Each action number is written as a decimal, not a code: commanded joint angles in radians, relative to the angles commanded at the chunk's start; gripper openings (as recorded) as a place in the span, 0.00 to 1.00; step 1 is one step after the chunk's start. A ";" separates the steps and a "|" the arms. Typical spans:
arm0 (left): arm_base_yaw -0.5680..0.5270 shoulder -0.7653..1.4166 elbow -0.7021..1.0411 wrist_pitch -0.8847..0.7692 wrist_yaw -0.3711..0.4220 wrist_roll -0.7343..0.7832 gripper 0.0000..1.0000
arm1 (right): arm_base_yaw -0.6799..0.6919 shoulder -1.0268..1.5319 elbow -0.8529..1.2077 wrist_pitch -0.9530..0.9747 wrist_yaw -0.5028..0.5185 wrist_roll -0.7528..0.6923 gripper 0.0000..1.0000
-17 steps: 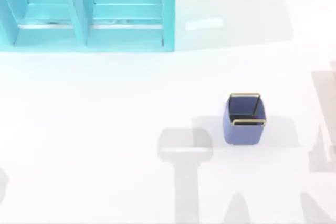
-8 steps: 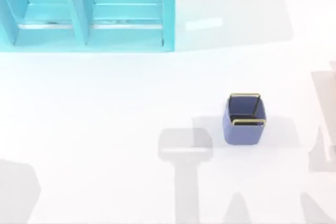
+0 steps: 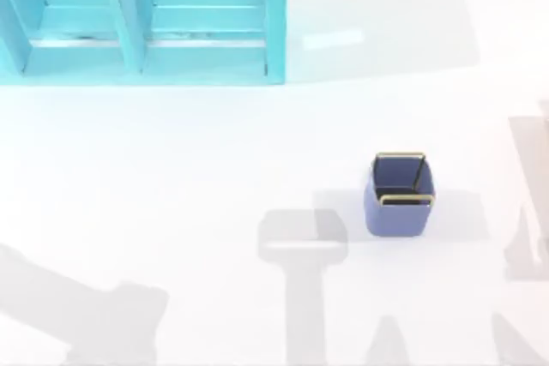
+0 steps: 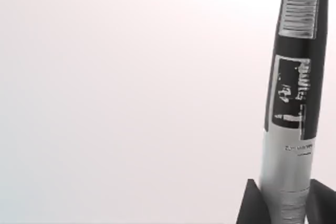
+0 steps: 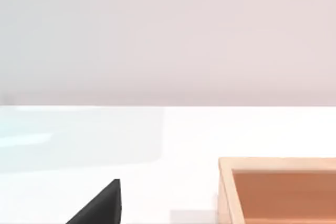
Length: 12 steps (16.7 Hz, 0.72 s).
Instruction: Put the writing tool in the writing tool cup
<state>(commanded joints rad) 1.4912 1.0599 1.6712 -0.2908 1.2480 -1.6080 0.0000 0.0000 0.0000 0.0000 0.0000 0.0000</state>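
Observation:
The writing tool, a slim marker with a black upper part and a silver-grey barrel, stands nearly upright in the left wrist view. My left gripper is shut on its lower barrel, with a dark fingertip on each side. The writing tool cup, periwinkle blue with a gold rim and a dark inside, stands upright on the white table, right of the middle in the top view. A dark edge of my right gripper pokes into the right wrist view above the table.
A large turquoise shelf unit fills the table's back left. A light wooden tray with an orange inside lies near the right gripper. Grey shadows lie across the white table's front edge.
The grey shadow at the table's front left has grown and spread rightward over the last second. The cup has stayed where it was.

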 joint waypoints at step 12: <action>0.296 -0.676 0.469 0.949 0.408 -1.438 0.00 | 0.000 0.000 0.000 0.000 0.000 0.000 1.00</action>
<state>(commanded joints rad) 1.7872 0.3840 2.1407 0.6584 1.6563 -3.0463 0.0000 0.0000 0.0000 0.0000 0.0000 0.0000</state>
